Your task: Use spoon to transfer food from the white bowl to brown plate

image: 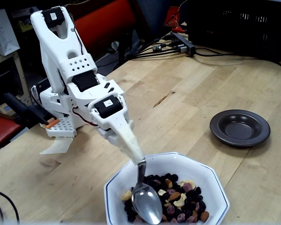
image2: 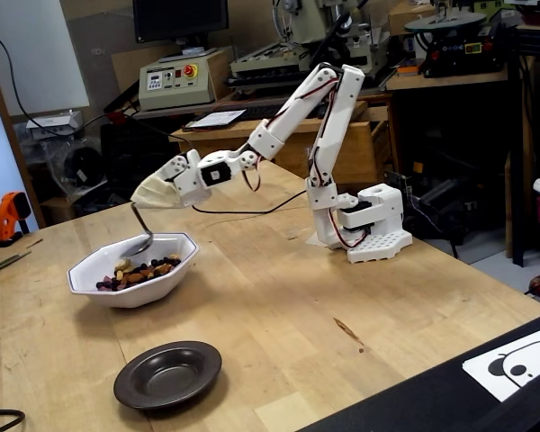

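**Spoon lowered into the bowl, scoop not yet made**

In a fixed view, the spoon (image: 147, 202) is seen slanting down from the gripper (image: 131, 140), its oval end over the food (image: 178, 197) inside the white bowl (image: 210, 187). The taped handle is clamped by the closed gripper (finger detail is hidden under the wrap). The brown plate (image: 240, 127) is left empty, well apart to the right.

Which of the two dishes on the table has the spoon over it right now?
The white bowl, the octagonal one holding the food. The spoon dips into it, while the brown plate sits empty and apart.
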Robot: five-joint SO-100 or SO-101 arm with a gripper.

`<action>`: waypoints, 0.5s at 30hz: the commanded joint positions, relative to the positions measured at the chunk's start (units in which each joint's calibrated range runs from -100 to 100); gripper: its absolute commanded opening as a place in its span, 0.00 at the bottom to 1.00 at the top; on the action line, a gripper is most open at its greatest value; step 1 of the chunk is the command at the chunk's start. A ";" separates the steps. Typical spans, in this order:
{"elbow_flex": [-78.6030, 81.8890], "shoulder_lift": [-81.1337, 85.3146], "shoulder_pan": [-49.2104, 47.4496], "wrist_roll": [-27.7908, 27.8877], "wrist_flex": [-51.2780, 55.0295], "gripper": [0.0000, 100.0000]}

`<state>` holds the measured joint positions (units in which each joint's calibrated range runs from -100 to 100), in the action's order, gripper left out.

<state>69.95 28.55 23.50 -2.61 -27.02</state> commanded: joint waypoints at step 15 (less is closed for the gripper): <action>-8.00 -3.18 1.46 0.10 -0.81 0.04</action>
<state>64.65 24.69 23.65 -2.61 -27.02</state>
